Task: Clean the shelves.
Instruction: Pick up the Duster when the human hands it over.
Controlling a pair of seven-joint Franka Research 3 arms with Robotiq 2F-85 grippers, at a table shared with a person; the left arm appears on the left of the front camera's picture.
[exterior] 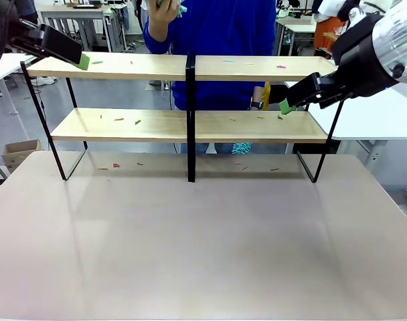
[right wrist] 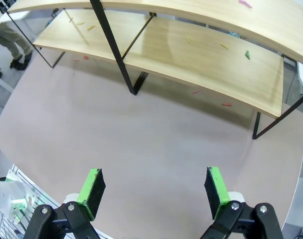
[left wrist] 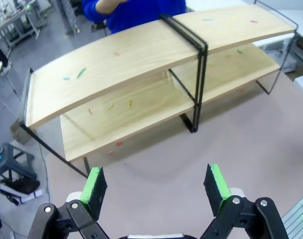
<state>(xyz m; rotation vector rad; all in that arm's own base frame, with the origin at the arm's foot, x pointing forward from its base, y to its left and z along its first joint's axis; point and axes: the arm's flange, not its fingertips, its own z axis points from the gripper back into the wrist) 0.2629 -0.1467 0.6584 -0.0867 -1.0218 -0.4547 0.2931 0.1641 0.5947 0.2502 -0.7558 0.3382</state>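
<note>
The shelves point(exterior: 123, 67) are two long light-wood boards in a thin black frame with a central black post, standing at the far side of the table. Small coloured scraps lie scattered on both boards point(left wrist: 121, 59) point(right wrist: 206, 55) and on the table under them. My left gripper point(exterior: 82, 61) hangs at the upper board's left end, open with nothing between its green pads point(left wrist: 95, 183). My right gripper point(exterior: 285, 107) hovers by the lower board's right end, also open and empty, its pads point(right wrist: 216, 189) wide apart. A person in a blue top point(exterior: 217, 33) stands behind the shelves.
The pinkish-grey table point(exterior: 203, 247) stretches bare in front of the shelves. A white table point(exterior: 371, 114) stands to the right, a cardboard box point(exterior: 19, 152) on the floor at left. The person holds something teal point(exterior: 171, 5) up high; a teal duster point(exterior: 241, 148) hangs behind the lower board.
</note>
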